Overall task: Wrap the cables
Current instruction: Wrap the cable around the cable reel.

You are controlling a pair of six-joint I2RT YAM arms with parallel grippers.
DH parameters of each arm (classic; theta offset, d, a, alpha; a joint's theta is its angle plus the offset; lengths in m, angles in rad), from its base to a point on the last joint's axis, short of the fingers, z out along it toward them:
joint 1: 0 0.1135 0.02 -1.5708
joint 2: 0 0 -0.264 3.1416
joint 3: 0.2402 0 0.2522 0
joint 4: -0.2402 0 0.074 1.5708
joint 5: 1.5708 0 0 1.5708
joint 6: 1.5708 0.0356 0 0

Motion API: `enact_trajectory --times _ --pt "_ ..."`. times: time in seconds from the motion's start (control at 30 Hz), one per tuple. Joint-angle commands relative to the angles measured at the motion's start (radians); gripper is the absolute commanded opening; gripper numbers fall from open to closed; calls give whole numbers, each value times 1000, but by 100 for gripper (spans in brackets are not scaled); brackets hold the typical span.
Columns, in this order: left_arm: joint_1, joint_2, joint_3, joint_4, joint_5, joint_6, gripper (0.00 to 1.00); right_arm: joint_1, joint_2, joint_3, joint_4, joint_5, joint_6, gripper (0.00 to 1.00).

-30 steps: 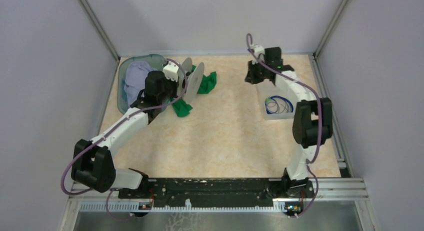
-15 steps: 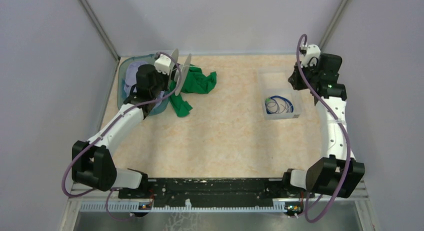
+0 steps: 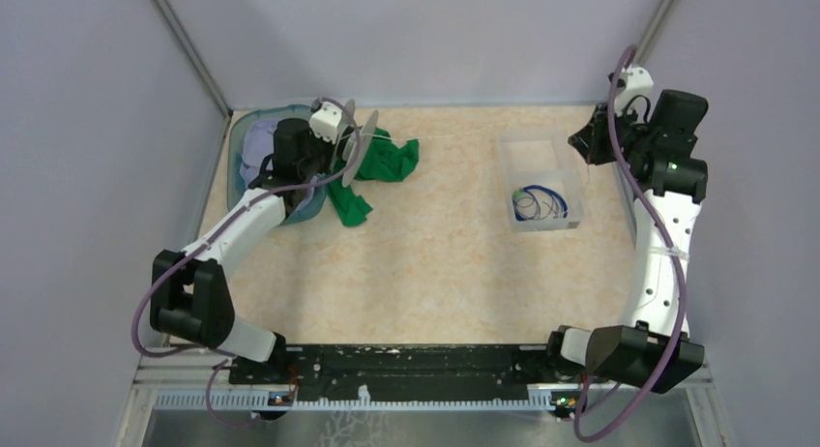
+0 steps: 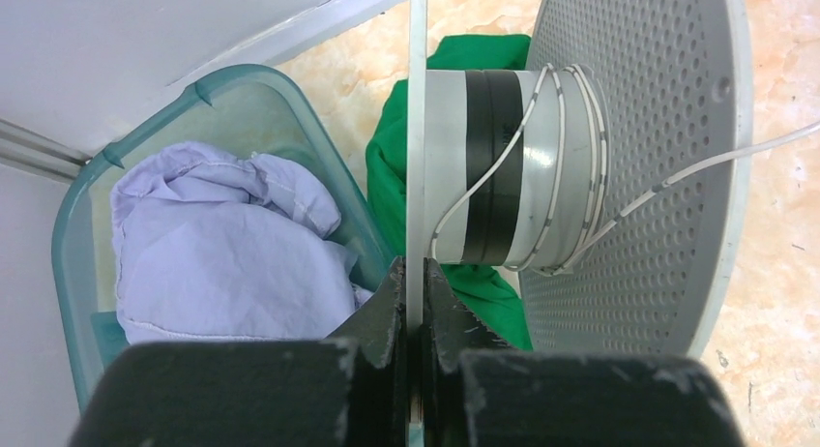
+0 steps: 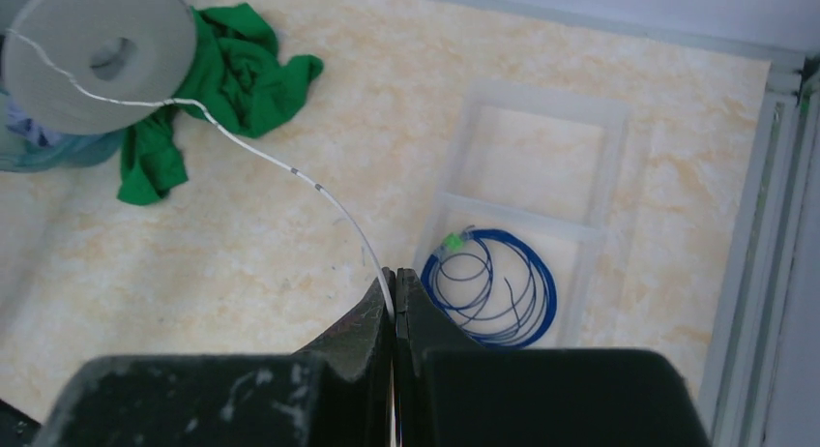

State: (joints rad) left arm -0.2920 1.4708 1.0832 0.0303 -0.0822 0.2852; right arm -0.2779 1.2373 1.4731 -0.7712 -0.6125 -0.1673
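Right, close in first: my right gripper (image 5: 394, 278) is pinched fully together on the end of the whitish cable (image 5: 319, 191), jaws tight with only the wire between them. Just beyond those fingertips the blue cable (image 5: 493, 297) lies coiled, green bit at its edge, in the clear tray (image 5: 600, 176), in the compartment nearer my bases. The far compartment holds nothing I can make out. From my grip the whitish cable runs off the table (image 3: 435, 263), across toward the left side, up to the spool (image 5: 97, 55).

My left gripper (image 4: 414, 273) is clamped on that spool, fingers closed on the rim of its thin solid flange. Spool is held with flanges upright and the perforated flange on the far side. A few loose turns of whitish cable sit on the hub, and the strand leaves over the perforated flange. Behind the spool lies a green cloth (image 4: 454, 70). Beside it is a teal bin (image 4: 242, 89) with a lavender cloth (image 4: 222, 244) inside.
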Motion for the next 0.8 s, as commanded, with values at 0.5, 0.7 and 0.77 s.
enact_trajectory --times 0.5,0.7,0.77 --pt "-7 121 301 -230 153 -286 0 601 163 -53 -98 -11 -251 8" --pt "-7 123 271 -227 205 -317 0 623 308 21 -86 15 -220 37" --pt "-7 118 263 -227 211 -323 0 626 345 43 -86 20 -211 49"
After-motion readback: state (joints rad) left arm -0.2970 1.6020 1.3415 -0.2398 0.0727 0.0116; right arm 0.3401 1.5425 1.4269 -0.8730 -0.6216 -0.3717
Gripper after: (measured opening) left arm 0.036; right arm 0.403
